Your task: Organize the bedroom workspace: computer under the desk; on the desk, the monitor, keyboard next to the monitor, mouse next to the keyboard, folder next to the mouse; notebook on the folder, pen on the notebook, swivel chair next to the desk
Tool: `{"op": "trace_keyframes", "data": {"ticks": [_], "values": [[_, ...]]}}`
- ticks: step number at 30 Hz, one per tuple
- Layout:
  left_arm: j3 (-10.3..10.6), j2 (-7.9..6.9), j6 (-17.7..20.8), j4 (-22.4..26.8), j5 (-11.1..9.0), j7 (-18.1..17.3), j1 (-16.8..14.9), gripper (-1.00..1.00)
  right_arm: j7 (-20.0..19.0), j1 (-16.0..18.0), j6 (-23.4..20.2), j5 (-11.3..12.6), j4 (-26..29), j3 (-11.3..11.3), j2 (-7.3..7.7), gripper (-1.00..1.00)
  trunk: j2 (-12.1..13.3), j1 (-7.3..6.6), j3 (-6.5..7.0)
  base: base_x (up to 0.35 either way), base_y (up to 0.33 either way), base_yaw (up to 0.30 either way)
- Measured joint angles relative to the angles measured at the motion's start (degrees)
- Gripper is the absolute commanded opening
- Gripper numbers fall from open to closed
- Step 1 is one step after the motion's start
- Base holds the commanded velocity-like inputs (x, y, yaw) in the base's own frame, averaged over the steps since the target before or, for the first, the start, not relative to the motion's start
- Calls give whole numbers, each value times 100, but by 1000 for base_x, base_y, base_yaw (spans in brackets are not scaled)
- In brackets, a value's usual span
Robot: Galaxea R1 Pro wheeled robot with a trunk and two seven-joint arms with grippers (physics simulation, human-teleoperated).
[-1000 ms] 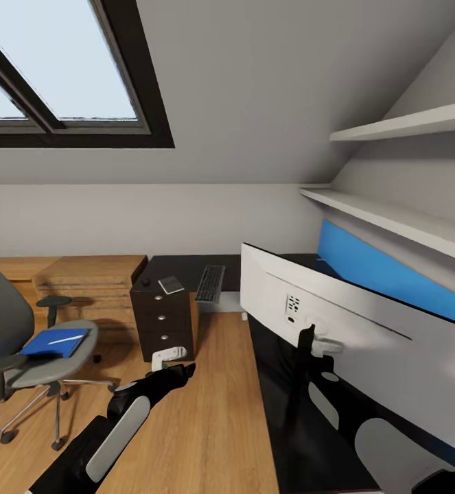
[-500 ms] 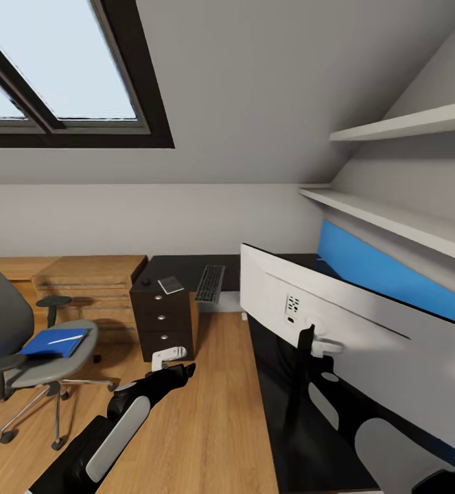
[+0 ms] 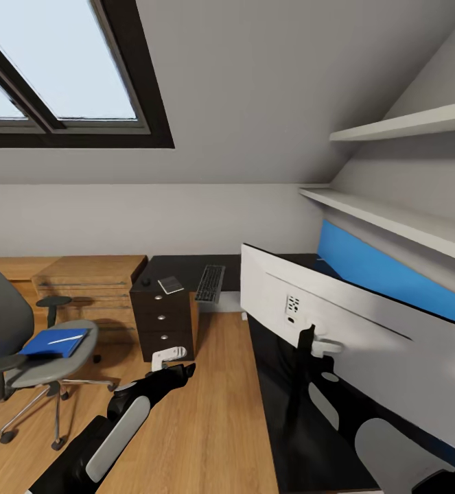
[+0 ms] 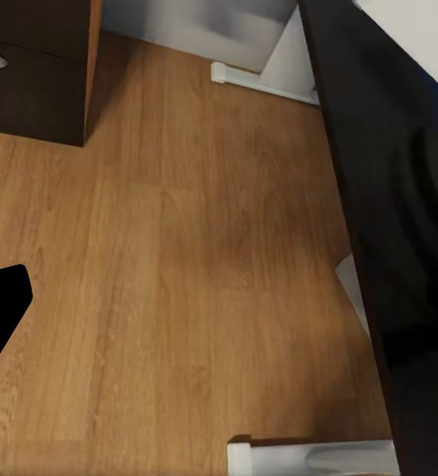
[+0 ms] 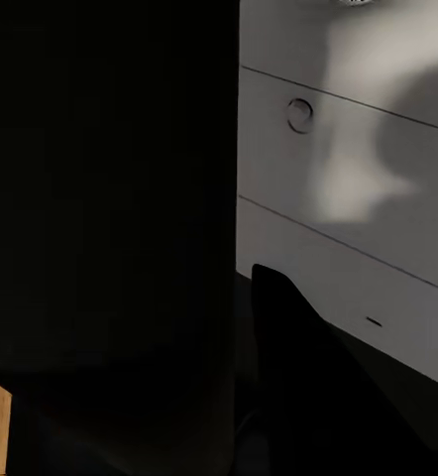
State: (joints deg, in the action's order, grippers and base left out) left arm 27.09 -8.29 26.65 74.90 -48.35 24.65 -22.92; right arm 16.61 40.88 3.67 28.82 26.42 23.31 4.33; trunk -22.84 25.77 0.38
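A: What stands at the far left of the head view?

B: The swivel chair (image 3: 21, 343) sits on the wood floor (image 3: 206, 418), well apart from the desk (image 3: 289, 439). The blue folder (image 3: 54, 342) lies flat on its seat, and the pen (image 3: 65, 339) lies on top of the folder.

A: And further right?

B: A low light-wood cabinet (image 3: 93, 285) stands against the far wall. Just right of it is the black drawer unit (image 3: 162, 322), with the small grey-white notebook (image 3: 171, 285) on its top and a small dark object, too small to identify, near the notebook. The keyboard (image 3: 211, 283) lies on the far arm of the desk, right of the notebook.

A: Where is the left gripper?

B: The left gripper (image 3: 171, 355) hangs over the floor in front of the drawer unit. It cannot be told whether its fingers are spread or pressed together.

A: And on the right?

B: The monitor (image 3: 351, 343) stands on the near arm of the desk, white back facing the camera, with the blue back panel (image 3: 385, 271) behind it and two wall shelves (image 3: 399, 219) above. The right gripper's finger state cannot be told either; its wrist view is mostly dark beside a white panelled surface (image 5: 348, 178).
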Motion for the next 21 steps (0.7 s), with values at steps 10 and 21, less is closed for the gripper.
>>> {"op": "trace_keyframes", "data": {"ticks": [10,21], "values": [[0,0,0,0,0,0,1,100,17,4,9,-51,16,10,1,100,-3,-1,2,0,0,0],[0,0,0,0,0,-2,2,100,10,4,11,-43,21,-6,11,100,-3,-1,2,0,0,0]]}}
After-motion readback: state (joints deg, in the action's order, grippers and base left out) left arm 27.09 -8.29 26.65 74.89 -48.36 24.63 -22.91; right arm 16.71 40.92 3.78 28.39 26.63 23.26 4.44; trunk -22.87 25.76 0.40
